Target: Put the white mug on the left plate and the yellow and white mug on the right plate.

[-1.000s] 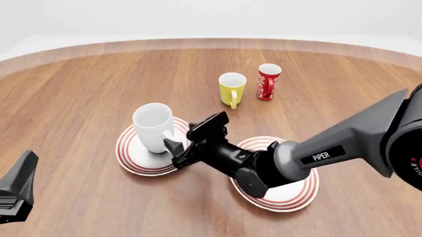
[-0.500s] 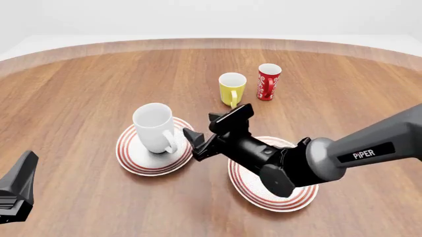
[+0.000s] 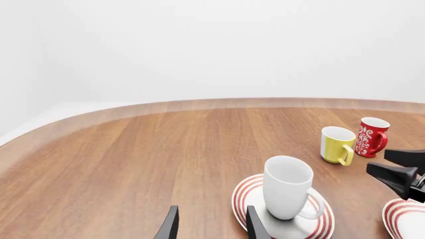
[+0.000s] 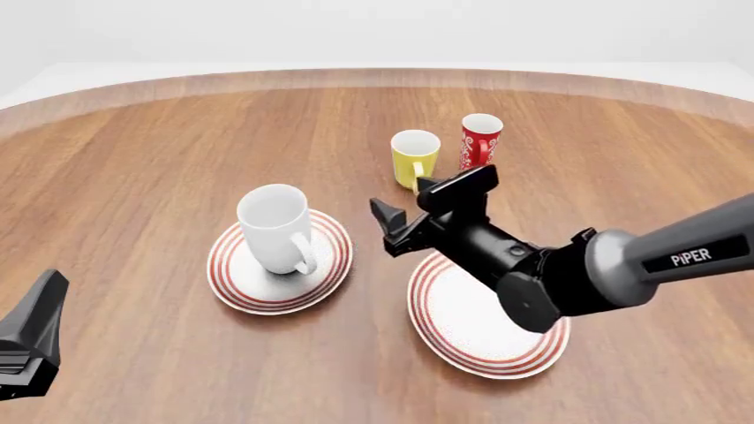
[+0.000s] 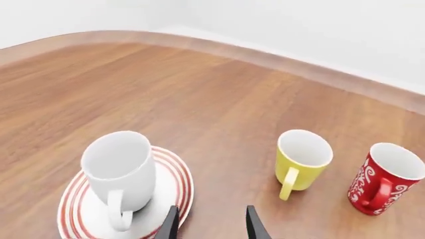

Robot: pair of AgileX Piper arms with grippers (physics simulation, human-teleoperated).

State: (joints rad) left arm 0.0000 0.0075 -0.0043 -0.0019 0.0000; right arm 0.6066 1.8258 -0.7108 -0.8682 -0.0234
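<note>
White mug (image 4: 275, 228): stood upright on the left plate (image 4: 236, 281), handle turned toward the camera in the front view.
Left plate: lay flat on the wooden tabletop (image 4: 141, 168), well left of the right plate (image 4: 471, 331).
Yellow and white mug (image 4: 414, 157): stood upright on the bare tabletop, beyond both plates, handle toward the camera.
Red mug (image 4: 478, 145): stood just right of the yellow and white mug, close but apart.
Right plate: held no mug; the right arm hung over part of it.
Right end effector (image 4: 430, 210): fingers spread and pinching nothing, held in the air above the far edge of the right plate, just short of the yellow and white mug.
Left end effector (image 3: 209, 225): fingers spread and pinching nothing, low at the near left edge, well away from the mugs.
</note>
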